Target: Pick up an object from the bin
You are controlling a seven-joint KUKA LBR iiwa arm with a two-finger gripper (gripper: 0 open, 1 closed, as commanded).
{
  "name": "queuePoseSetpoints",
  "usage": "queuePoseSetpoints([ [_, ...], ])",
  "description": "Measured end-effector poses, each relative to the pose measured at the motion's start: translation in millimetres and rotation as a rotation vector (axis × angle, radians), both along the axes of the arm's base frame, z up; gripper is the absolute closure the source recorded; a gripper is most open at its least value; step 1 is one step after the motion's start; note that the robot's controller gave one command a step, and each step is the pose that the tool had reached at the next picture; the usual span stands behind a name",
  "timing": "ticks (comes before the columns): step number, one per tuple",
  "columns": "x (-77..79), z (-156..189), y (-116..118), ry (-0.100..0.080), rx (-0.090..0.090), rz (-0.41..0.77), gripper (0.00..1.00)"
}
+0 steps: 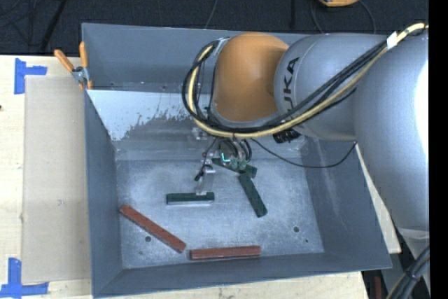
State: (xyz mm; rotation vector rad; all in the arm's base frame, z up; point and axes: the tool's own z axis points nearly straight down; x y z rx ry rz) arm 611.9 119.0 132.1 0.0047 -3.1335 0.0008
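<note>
My gripper (212,166) hangs below the orange wrist cover over the middle of the bin floor. A dark green flat bar (190,199) lies level just below and to the left of it. A second dark green bar (253,195) runs slantwise to the lower right, and its upper end reaches up to the gripper's right side. Whether that end is gripped or only lies beside the gripper is hidden by the wrist and cables.
Two reddish-brown bars lie near the bin's front wall, one slanted (152,228) at the left and one level (225,253) at the centre. The arm and its cables cover the bin's back right.
</note>
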Motion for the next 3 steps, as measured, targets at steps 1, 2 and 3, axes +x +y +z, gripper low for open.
queuePoseSetpoints([
  [1, -40.7, -67, 18, 0.002, 0.0, 0.021, 0.0],
  [2, -37.0, -62, 17, -0.007, 0.001, 0.015, 1.0],
  [3, -25.2, 68, -2, -0.018, 0.002, 0.079, 1.0],
])
